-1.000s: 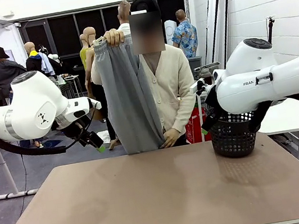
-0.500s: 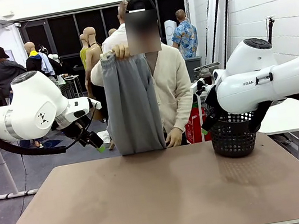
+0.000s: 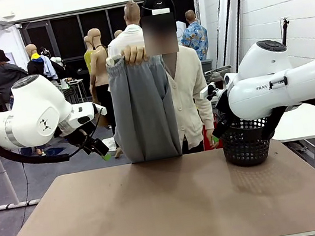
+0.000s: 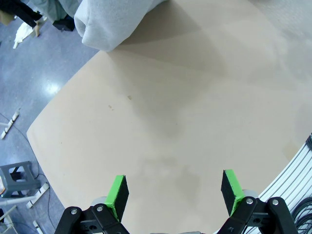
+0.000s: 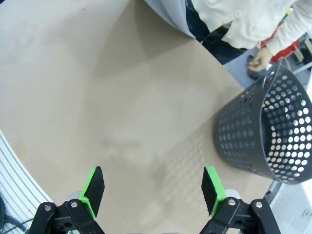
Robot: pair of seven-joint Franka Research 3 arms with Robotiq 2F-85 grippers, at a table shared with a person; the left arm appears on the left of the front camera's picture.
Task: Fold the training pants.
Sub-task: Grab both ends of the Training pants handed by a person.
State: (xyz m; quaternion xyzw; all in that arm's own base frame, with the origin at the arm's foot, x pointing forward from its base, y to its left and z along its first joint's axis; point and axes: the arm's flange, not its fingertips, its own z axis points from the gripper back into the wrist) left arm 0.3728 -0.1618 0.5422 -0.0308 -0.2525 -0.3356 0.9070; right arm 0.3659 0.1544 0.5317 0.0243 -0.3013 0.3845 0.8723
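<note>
A person at the far side holds the light grey training pants up by the waistband with one hand. They hang straight down, their lower end at the table's far edge. In the left wrist view the pants' lower end lies at the top, far from my left gripper, which is open and empty. From the front, that left gripper hovers left of the pants, above the table's far left corner. My right gripper is open and empty over bare table, its green pad showing beside the basket.
A black perforated basket stands on the tan table at the far right, also seen close to my right gripper as the basket. The person's free hand hangs beside it. White tables stand to either side.
The person has let go of the pants' lower end and shifted the pants slightly right; they now hang straight from one hand. Neither arm has moved.
</note>
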